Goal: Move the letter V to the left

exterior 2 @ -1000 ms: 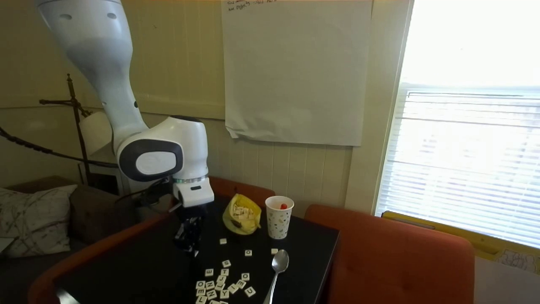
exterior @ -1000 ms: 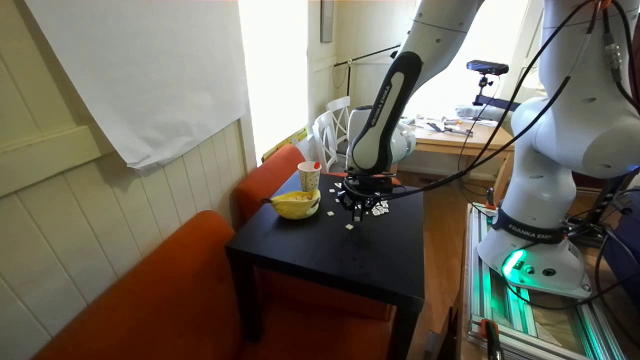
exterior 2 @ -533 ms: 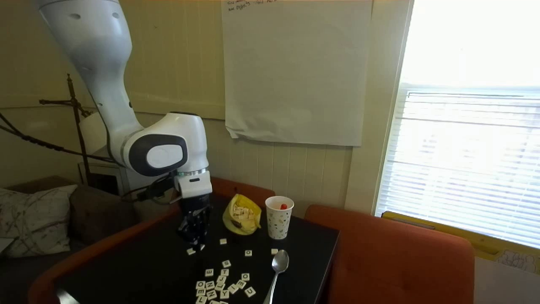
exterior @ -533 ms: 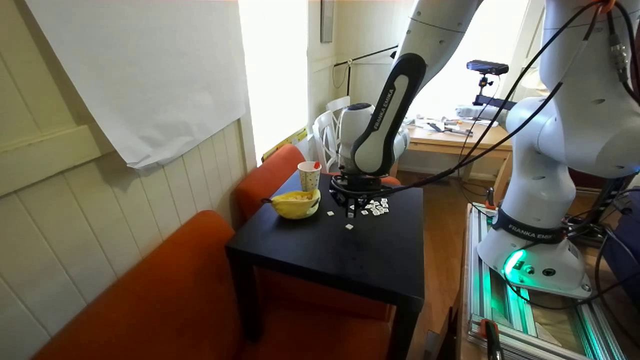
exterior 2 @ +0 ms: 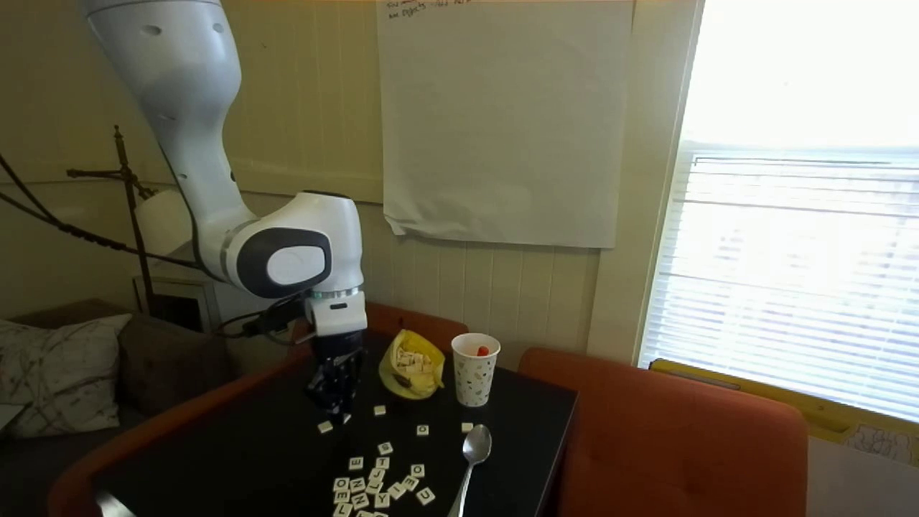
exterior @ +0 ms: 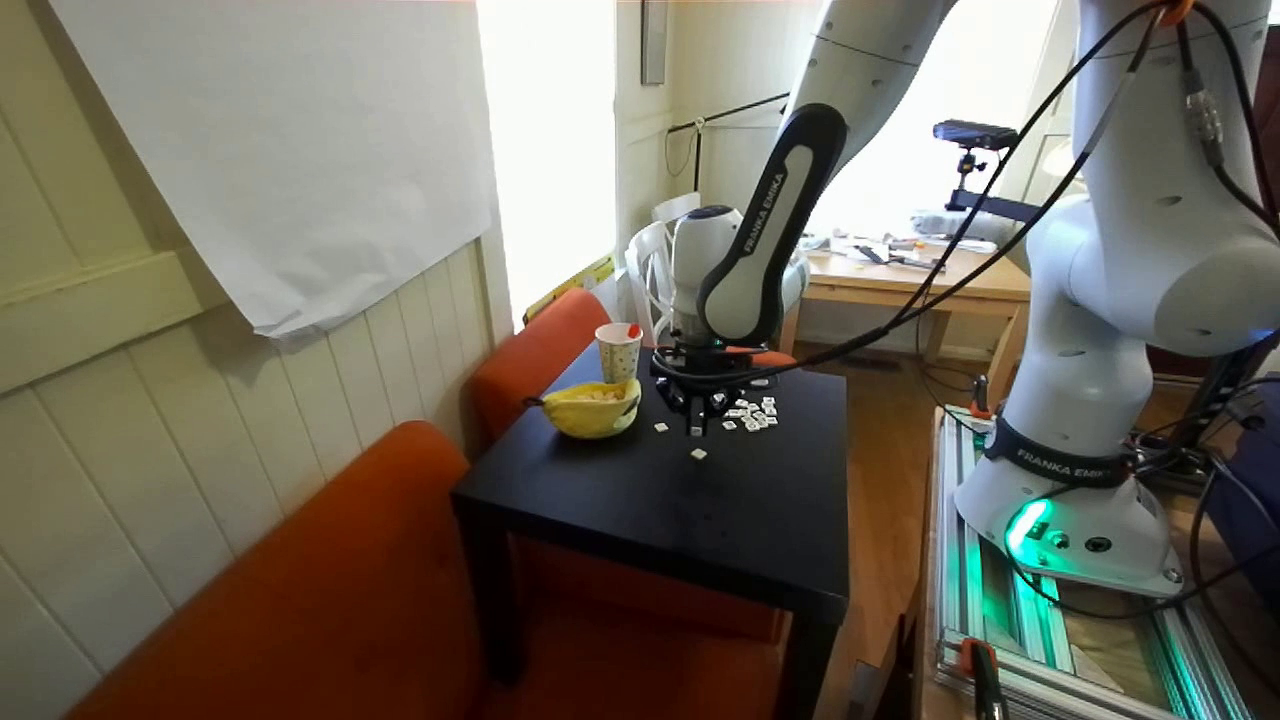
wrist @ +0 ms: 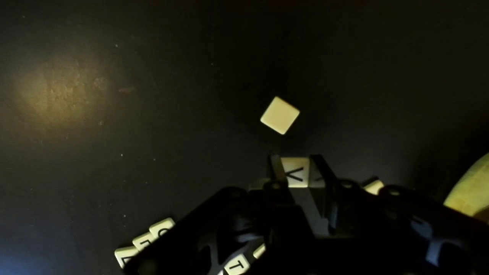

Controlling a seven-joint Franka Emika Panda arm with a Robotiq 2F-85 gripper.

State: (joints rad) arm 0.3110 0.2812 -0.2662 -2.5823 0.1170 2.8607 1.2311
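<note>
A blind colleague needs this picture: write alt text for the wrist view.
The gripper, at lower center, holds a tile lettered V. Farther up the picture, a tile with no letter showing lies on the dark tabletop. Lettered tiles peek out at lower left, and part of a yellow container shows at the right edge.

There's one robot arm (exterior 2: 183, 79), one black table (exterior: 650, 490), one cup (exterior 2: 474, 380), one spoon (exterior 2: 477, 445), one yellow bag (exterior: 590, 421), one pillow (exterior 2: 64, 373), two white chairs (exterior: 677, 206) and one V tile (wrist: 296, 172) — plus more than a dozen other tiles (exterior 2: 376, 475), too bunched to count exactly.
</note>
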